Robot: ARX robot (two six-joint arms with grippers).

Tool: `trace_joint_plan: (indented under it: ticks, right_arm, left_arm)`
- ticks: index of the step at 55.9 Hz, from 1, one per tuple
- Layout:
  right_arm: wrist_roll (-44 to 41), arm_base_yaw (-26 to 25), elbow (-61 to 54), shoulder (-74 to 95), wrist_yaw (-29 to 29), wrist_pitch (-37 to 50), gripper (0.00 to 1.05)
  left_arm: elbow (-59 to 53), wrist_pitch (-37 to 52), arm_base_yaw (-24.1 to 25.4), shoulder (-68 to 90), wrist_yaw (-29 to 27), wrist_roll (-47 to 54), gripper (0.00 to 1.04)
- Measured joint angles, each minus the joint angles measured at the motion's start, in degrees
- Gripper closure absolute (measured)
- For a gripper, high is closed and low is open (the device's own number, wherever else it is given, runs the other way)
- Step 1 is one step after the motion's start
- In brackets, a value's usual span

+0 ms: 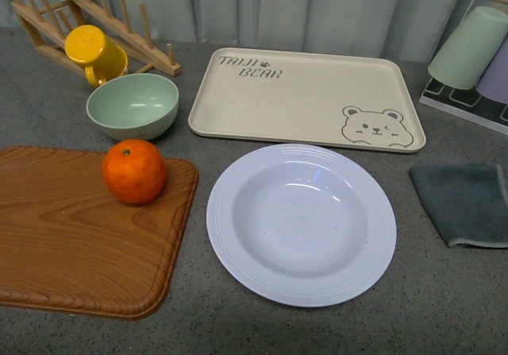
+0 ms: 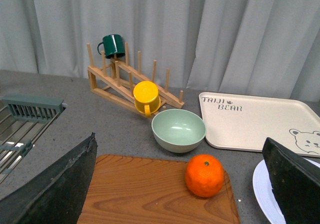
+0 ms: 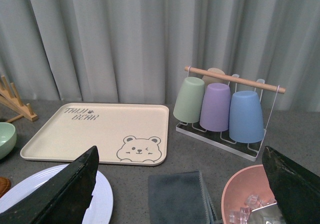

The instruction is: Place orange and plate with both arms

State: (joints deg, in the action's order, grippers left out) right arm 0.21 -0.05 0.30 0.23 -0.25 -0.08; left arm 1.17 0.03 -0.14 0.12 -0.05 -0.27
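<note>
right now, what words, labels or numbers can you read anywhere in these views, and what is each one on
"TAIJI BEAR": dark print in two lines, with a small paw print after the first word, at one corner of the rectangular beige tray.
The winking bear face at the tray's opposite corner is a drawing, not text.
No other writing, brand or number shows on anything else in the three views.
</note>
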Motion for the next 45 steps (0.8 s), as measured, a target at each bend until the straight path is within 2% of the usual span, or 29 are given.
trace_joint_plan:
  ticks: [45]
  right_arm:
    - [0.0,0.0,0.0,0.0,0.0,0.0,0.09]
  left_arm:
    - [0.0,0.0,0.0,0.0,0.0,0.0,0.06]
